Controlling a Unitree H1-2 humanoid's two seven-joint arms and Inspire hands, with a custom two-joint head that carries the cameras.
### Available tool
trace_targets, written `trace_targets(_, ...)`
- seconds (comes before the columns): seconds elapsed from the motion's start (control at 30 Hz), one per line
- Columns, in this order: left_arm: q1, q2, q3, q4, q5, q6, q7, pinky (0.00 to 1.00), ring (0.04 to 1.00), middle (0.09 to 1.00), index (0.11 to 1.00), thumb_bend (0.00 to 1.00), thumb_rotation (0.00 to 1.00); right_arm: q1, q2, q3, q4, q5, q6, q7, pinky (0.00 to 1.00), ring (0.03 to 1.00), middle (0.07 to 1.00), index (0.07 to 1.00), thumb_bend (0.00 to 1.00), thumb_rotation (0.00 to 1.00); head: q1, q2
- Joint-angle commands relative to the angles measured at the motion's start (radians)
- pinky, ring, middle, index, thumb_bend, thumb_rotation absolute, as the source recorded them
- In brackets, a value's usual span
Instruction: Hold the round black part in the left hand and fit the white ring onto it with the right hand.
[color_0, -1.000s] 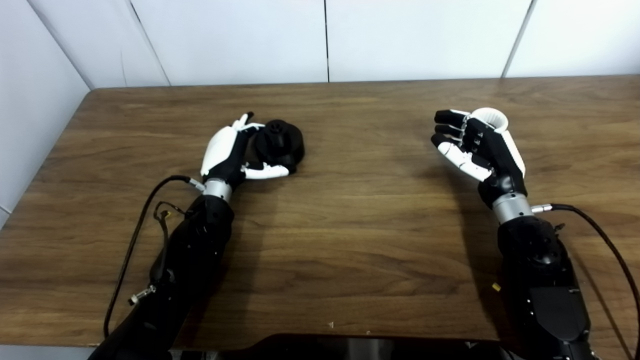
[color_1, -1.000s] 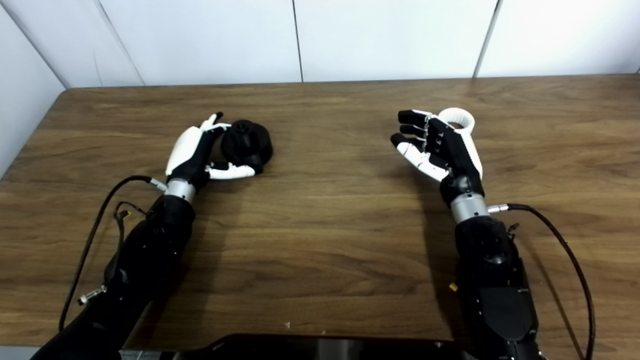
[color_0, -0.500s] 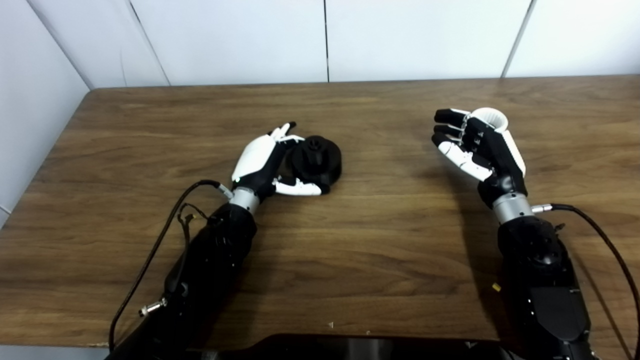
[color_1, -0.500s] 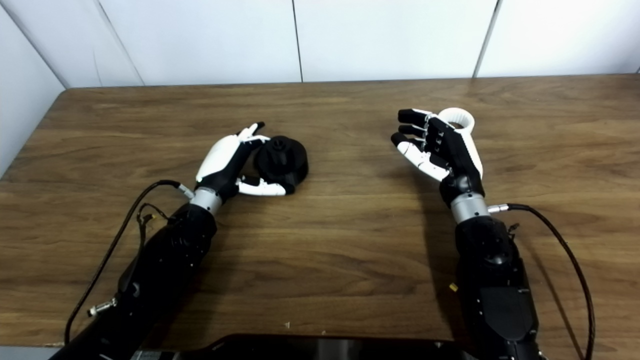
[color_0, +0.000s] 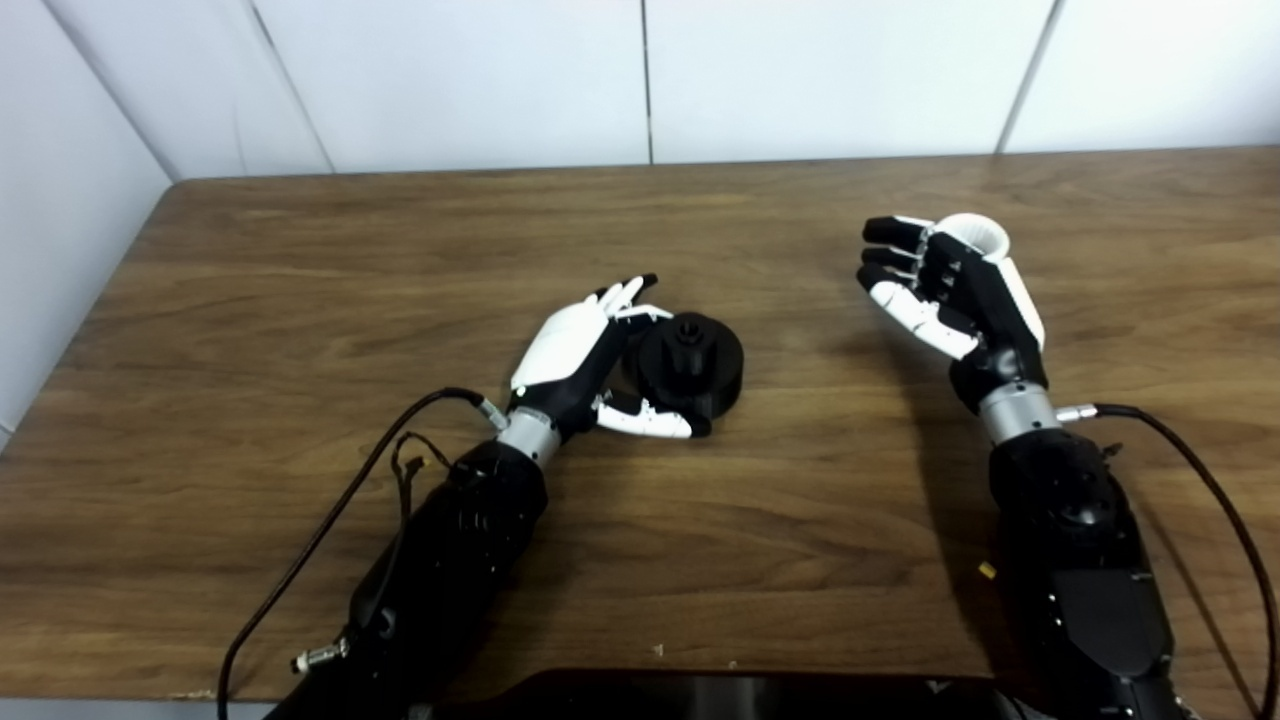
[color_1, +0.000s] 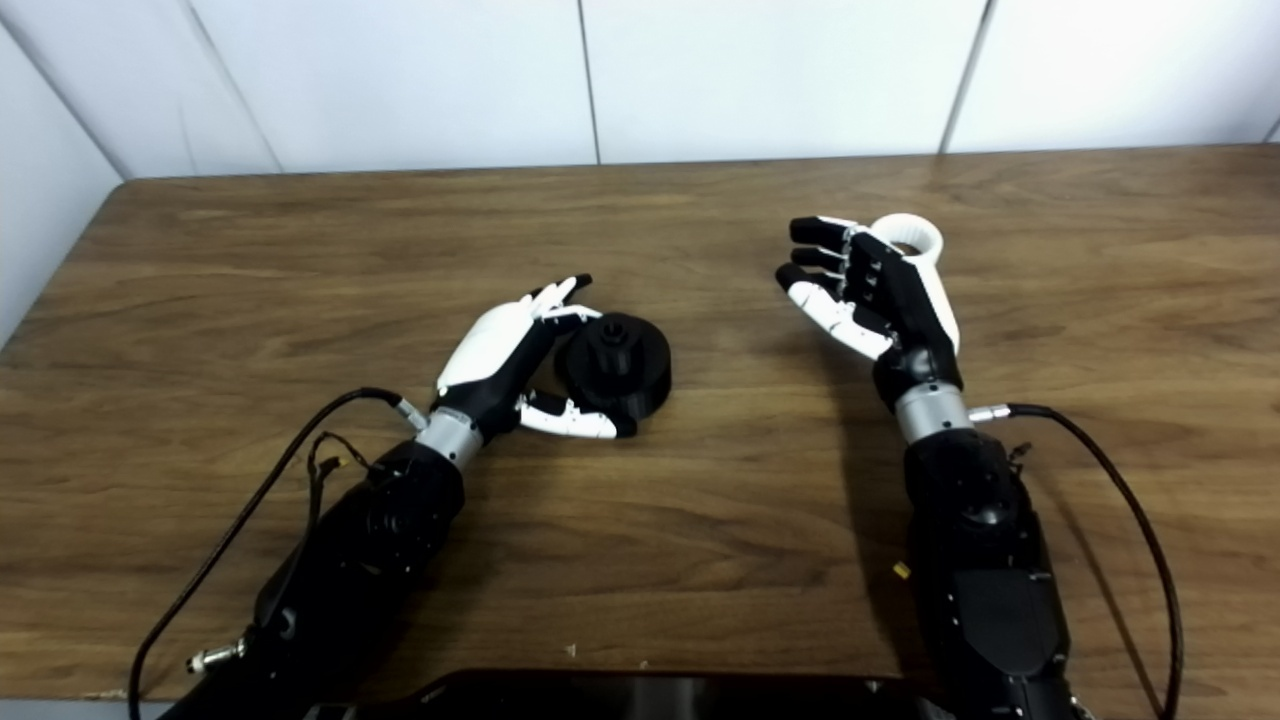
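We see a wooden desk (color_0: 760, 520) with a dark brown grain that runs from side to side, filling most of both views. Behind its far edge stands a white panelled wall (color_0: 830, 70), split by thin vertical seams, and another white panel (color_0: 60, 200) slants along the desk's left side. Near the front edge we spot a few pale crumbs (color_0: 658, 650), and a small yellowish speck (color_1: 901, 570) lies on the wood toward the right. At the very bottom of the pictures a dark, glossy curved surface (color_0: 720, 697) overlaps the front edge; we cannot tell what it is.
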Motion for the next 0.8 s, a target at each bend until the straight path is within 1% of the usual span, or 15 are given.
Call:
trace_targets(0.0, 0.003, -0.002, -0.025, -0.024, 0.024, -0.023, -0.043, 1.00, 1.000, 1.000, 0.685, 1.00, 0.42, -0.046, 0.003, -0.007, -0.029, 0.002, -0.031, -0.008, 0.68, 0.745, 0.760, 0.698, 0.59, 0.31, 0.001, 0.001)
trace_targets(0.07, 0.005, -0.003, -0.033, -0.029, 0.030, -0.034, -0.050, 1.00, 1.000, 1.000, 0.681, 1.00, 0.41, -0.046, 0.002, -0.009, -0.030, 0.008, -0.028, -0.006, 0.68, 0.749, 0.763, 0.701, 0.58, 0.31, 0.001, 0.002)
trace_targets(0.13, 0.008, -0.004, -0.041, -0.036, 0.032, -0.039, -0.058, 1.00, 1.000, 1.000, 0.677, 1.00, 0.39, -0.045, 0.002, -0.009, -0.033, 0.011, -0.026, -0.005, 0.69, 0.751, 0.766, 0.701, 0.57, 0.30, 0.001, 0.002)
trace_targets(0.27, 0.017, -0.012, -0.053, -0.059, 0.031, -0.025, -0.081, 1.00, 1.000, 1.000, 0.672, 1.00, 0.35, -0.045, 0.004, -0.009, -0.033, 0.013, -0.026, -0.004, 0.69, 0.755, 0.768, 0.699, 0.57, 0.30, -0.002, 0.002)
trace_targets(0.37, 0.024, -0.017, -0.057, -0.070, 0.029, -0.021, -0.094, 1.00, 1.000, 1.000, 0.676, 1.00, 0.35, -0.045, 0.005, -0.008, -0.032, 0.006, -0.027, -0.009, 0.69, 0.751, 0.762, 0.697, 0.58, 0.30, -0.002, 0.000)
trace_targets(0.53, 0.031, -0.021, -0.058, -0.080, 0.027, -0.035, -0.102, 1.00, 1.000, 1.000, 0.673, 1.00, 0.37, -0.040, 0.006, -0.008, -0.037, 0.009, -0.022, -0.006, 0.69, 0.757, 0.767, 0.703, 0.57, 0.30, -0.005, 0.001)
trace_targets(0.63, 0.037, -0.019, -0.056, -0.093, 0.022, -0.033, -0.110, 1.00, 1.000, 1.000, 0.671, 1.00, 0.38, -0.038, 0.010, -0.007, -0.040, 0.008, -0.021, -0.009, 0.69, 0.755, 0.766, 0.704, 0.58, 0.30, -0.037, 0.000)
trace_targets(0.77, 0.043, -0.008, -0.050, -0.108, 0.016, -0.028, -0.126, 1.00, 1.000, 1.000, 0.673, 1.00, 0.37, -0.036, 0.015, 0.004, -0.040, -0.022, -0.027, -0.022, 0.65, 0.733, 0.755, 0.706, 0.58, 0.30, -0.103, -0.006)
